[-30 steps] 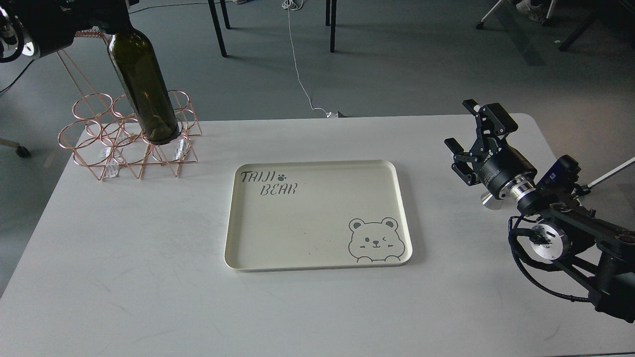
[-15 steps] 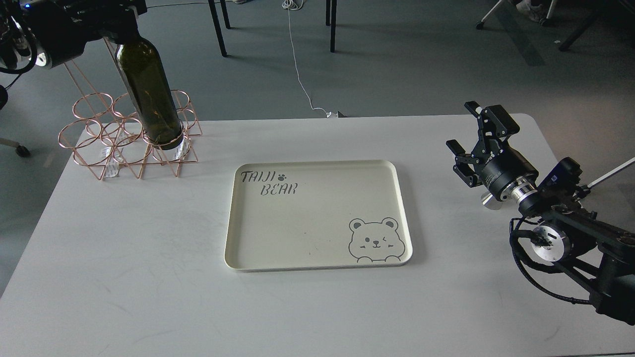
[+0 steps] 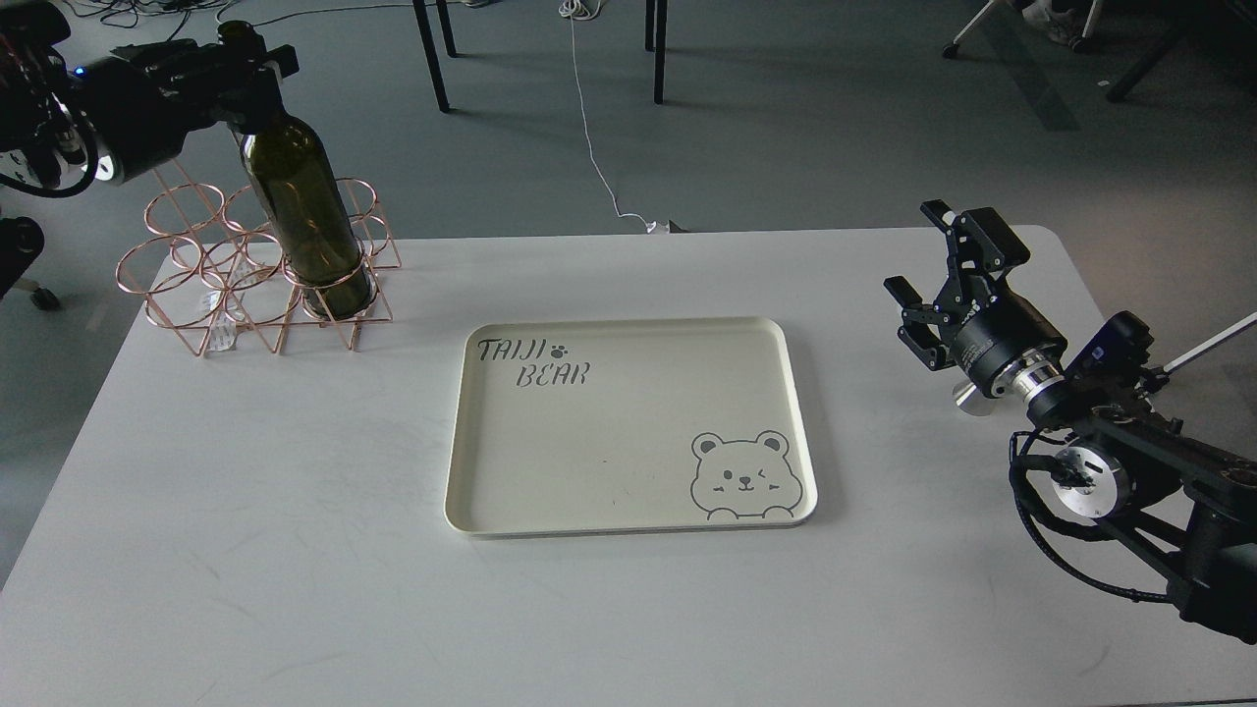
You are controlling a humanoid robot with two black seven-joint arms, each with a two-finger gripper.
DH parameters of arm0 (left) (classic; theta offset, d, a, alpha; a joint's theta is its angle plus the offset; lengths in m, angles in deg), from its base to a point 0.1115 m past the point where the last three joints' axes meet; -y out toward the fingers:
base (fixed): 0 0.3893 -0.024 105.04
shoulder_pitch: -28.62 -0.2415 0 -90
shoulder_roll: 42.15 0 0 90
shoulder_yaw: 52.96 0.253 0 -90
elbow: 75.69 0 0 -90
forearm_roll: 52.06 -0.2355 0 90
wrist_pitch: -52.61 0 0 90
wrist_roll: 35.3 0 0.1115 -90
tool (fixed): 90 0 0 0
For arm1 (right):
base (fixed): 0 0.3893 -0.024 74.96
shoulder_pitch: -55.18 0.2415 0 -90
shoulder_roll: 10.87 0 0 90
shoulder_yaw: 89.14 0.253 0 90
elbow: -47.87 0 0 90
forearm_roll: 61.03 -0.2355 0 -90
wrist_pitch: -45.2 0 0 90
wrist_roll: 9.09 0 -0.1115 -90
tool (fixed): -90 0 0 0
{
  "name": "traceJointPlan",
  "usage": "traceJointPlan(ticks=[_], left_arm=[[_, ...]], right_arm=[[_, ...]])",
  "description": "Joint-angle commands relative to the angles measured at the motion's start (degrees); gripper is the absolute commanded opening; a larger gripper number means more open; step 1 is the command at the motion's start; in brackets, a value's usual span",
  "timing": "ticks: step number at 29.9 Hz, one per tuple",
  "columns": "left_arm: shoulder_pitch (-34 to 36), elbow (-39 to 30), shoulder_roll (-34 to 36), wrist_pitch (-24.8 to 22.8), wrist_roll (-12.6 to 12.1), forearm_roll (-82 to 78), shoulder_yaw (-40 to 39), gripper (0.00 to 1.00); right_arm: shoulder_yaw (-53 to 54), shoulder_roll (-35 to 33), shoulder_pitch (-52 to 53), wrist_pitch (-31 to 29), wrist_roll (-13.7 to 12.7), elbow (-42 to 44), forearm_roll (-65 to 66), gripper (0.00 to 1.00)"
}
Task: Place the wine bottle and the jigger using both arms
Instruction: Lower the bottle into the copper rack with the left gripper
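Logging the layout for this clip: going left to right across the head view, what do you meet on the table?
Copper wire rack → wine bottle, gripped at the neck by the left gripper → cream tray → right gripper.

My left end effector [image 3: 250,74] is clamped on the neck of the wine bottle [image 3: 304,221], which leans slightly with its base inside a ring of the copper wire rack [image 3: 196,285] at the far left corner of the desk [image 3: 245,511]. My right end effector [image 3: 933,270] hangs with fingers spread near the desk's right edge, and a small silver piece, probably the jigger [image 3: 964,396], shows just beside its wrist. The cream bear-printed tray [image 3: 800,422] lies mid-desk between them.
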Motion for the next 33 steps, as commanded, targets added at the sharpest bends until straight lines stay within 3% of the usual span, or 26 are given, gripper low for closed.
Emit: traceJointPlan(ticks=[1,17,23,33], left_arm=[[-0.64,0.11,-0.23,0.03,0.02,0.1,-0.07,0.23],[-3.37,1.26,-1.55,0.82,0.02,0.9,-0.42,0.33],[-3.37,1.26,-1.64,0.82,0.02,0.9,-0.51,0.64],[-3.2,1.08,-1.46,0.99,0.02,1.33,-0.86,0.89]], right_arm=[[0.0,0.0,0.0,0.0,0.0,0.0,0.0,0.99],[0.0,-0.08,-0.44,0.0,0.0,-0.09,0.0,0.99],[0.0,-0.08,-0.44,0.0,0.0,-0.09,0.0,0.99],[-0.09,-0.09,-0.44,0.0,0.0,-0.18,0.0,0.99]])
